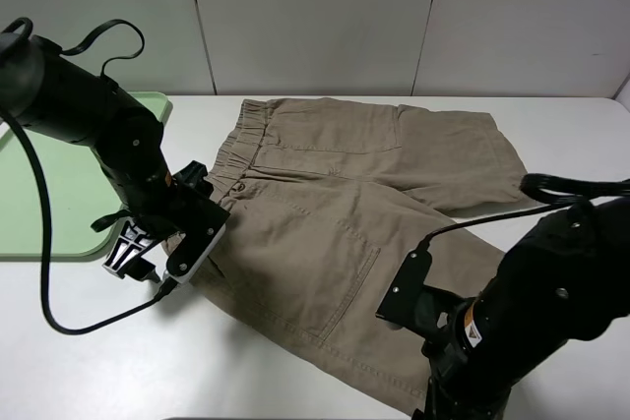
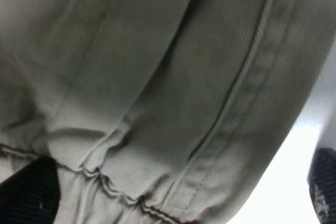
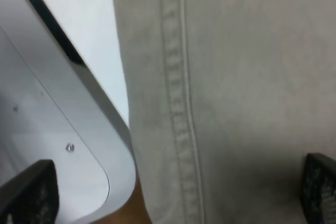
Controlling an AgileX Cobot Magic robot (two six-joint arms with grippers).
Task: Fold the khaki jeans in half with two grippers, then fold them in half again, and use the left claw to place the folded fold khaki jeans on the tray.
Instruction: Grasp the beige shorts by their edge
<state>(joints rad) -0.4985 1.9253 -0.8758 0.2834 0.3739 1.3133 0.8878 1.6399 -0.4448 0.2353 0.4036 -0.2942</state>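
**Jeans** (image 1: 335, 204) — khaki, spread flat and unfolded on the table (image 1: 551, 125), waistband end towards the tray (image 1: 49, 213), which sits just beside that end.

**Left gripper** (image 1: 157, 255) — at the near corner of the jeans' waistband, jaws apart, gathered cloth filling the gap between them. Probably set there to pinch that corner.

**Right gripper** (image 3: 173, 195) — at the hem of the jeans' near leg, jaws apart, straddling the stitched seam.

**Judgement:** both sit on the jeans' near long edge, likely to lift it together. First fold not yet made.
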